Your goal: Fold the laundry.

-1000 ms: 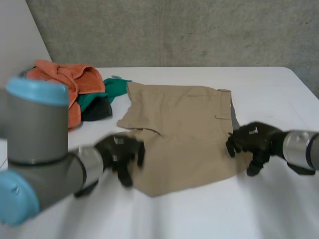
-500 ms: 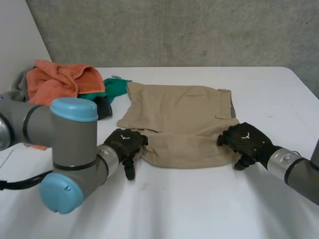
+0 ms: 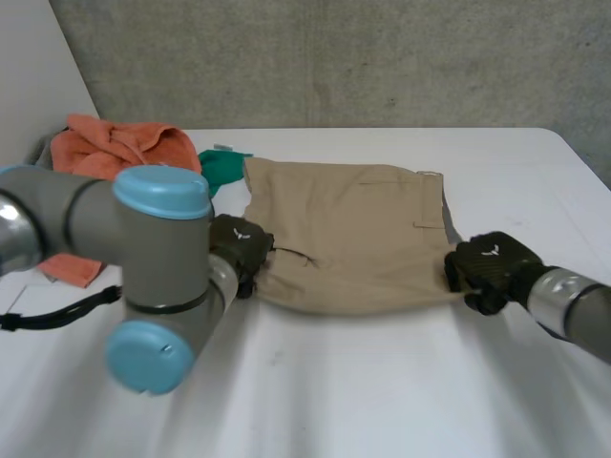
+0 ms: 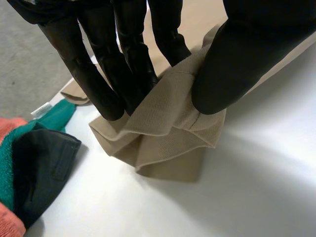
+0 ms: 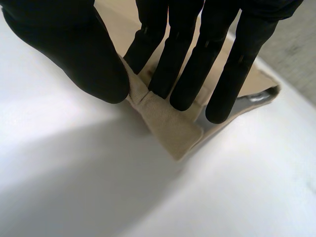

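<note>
Khaki shorts [image 3: 353, 234] lie flat in the middle of the white table [image 3: 382, 382], waistband on the right side. My left hand [image 3: 239, 250] is at the near left corner of the shorts. In the left wrist view its fingers [image 4: 106, 74] and thumb pinch a bunched fold of the khaki cloth [image 4: 168, 128]. My right hand [image 3: 485, 269] is at the near right corner. In the right wrist view its thumb [image 5: 74, 49] and fingers pinch the cloth's corner [image 5: 165, 123] just above the table.
A pile of laundry sits at the back left: an orange towel [image 3: 115, 153], a green cloth [image 3: 221, 167] and a dark garment [image 4: 39, 168]. My left arm's elbow [image 3: 158, 277] rises over the near left of the table.
Both hands moved onto the near corners of the shorts and shut on them. The shorts' near edge has drawn back, away from the front of the table.
</note>
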Controlling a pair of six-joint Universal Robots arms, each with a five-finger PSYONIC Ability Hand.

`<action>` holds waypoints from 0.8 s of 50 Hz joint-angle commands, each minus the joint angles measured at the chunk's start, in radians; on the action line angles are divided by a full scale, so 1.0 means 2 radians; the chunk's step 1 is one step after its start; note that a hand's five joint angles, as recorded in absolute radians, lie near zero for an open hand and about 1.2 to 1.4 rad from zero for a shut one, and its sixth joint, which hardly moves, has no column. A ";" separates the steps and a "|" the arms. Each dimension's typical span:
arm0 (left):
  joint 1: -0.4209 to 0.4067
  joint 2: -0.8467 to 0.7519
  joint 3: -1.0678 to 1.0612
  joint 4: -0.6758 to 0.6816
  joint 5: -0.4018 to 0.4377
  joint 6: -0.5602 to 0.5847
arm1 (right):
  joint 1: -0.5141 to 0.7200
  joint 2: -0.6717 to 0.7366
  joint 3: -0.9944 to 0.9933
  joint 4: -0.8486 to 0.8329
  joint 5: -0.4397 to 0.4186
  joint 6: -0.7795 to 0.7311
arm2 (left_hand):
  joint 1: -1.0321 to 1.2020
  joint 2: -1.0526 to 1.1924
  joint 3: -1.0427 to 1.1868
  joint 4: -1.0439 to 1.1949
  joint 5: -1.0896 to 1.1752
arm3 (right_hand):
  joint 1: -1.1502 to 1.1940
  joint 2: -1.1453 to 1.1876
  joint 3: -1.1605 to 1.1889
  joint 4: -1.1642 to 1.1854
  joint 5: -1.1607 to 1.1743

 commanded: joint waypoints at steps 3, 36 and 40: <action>-0.003 0.110 -0.139 -0.110 0.066 0.058 | -0.061 -0.065 -0.001 0.329 -0.005 -0.202 | 0.125 0.102 0.106 0.103 0.120 | 0.159 0.111 0.107 0.101 0.107; 0.038 -0.274 0.520 0.019 0.084 0.064 | 0.027 0.118 -0.225 -0.076 0.176 0.057 | 0.125 0.102 0.106 0.103 0.120 | 0.159 0.111 0.107 0.101 0.107; 0.038 -0.343 0.613 0.027 0.091 0.064 | 0.033 0.158 -0.230 -0.177 0.193 0.053 | 0.125 0.102 0.106 0.103 0.120 | 0.159 0.111 0.107 0.101 0.107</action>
